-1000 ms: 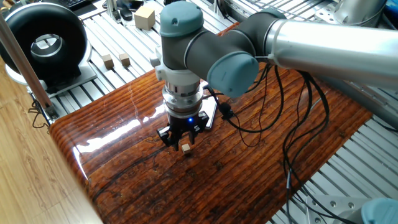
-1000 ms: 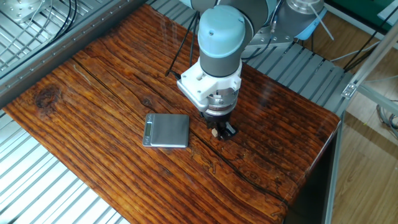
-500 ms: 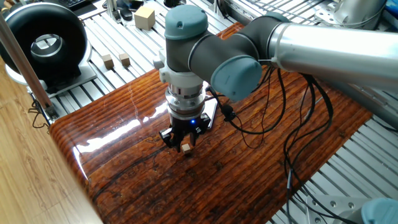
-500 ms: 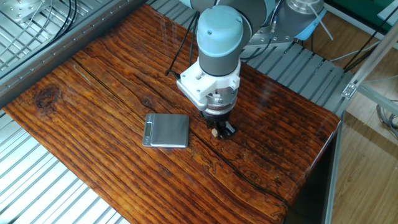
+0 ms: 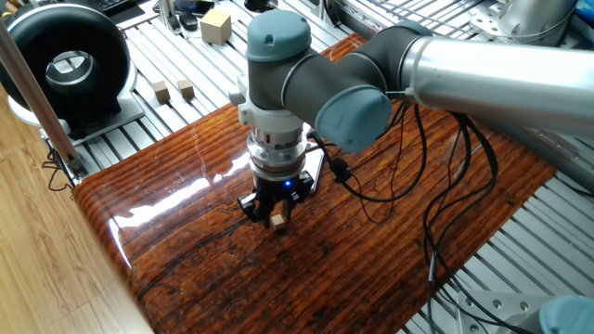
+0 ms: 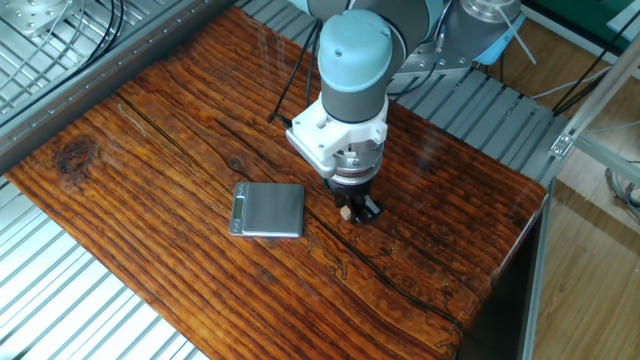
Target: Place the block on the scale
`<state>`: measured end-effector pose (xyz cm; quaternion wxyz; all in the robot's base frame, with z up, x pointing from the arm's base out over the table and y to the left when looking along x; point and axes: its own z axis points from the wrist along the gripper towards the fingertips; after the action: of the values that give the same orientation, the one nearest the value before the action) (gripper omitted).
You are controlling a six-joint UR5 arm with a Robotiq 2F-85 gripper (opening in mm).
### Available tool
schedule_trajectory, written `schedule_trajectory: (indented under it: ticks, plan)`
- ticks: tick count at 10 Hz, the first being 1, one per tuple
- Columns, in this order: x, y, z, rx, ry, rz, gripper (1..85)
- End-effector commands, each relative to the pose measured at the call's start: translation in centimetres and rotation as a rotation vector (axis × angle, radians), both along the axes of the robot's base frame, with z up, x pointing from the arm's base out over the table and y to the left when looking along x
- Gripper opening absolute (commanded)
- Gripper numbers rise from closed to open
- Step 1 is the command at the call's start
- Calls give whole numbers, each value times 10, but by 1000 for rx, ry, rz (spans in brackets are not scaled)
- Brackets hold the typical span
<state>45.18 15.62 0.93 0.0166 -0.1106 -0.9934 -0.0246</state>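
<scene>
The pincer (image 5: 276, 215) is partly open around the block (image 5: 277, 220) low over the bench (image 6: 150, 130), just right of the scale (image 6: 270, 209), likely so a short sideways carry lands it there.

Bright even light, white glare streak on glossy table (image 5: 176, 199), sharp pics, soft shadows

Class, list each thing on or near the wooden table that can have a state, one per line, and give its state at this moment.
gripper: partly open around the block, pointing down, low over the table
block: between the fingers
scale: flat on the table, nothing on it, beside the gripper
table: glossy wood, bearing the scale
</scene>
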Motion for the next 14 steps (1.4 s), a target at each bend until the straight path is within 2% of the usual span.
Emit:
schedule_trajectory:
  ticks: [1,6,8,11,12,13,14]
  plan:
    - [-1,2,1,8,7,-11,367]
    - [-3,1,1,4,13,-17,293]
    - [-6,-2,1,-12,29,-26,237]
    - [-6,-4,5,-17,34,-18,213]
    - [-6,-7,13,-9,46,2,213]
    - [-4,-11,27,19,57,33,213]
    - [1,-19,38,31,49,85,213]
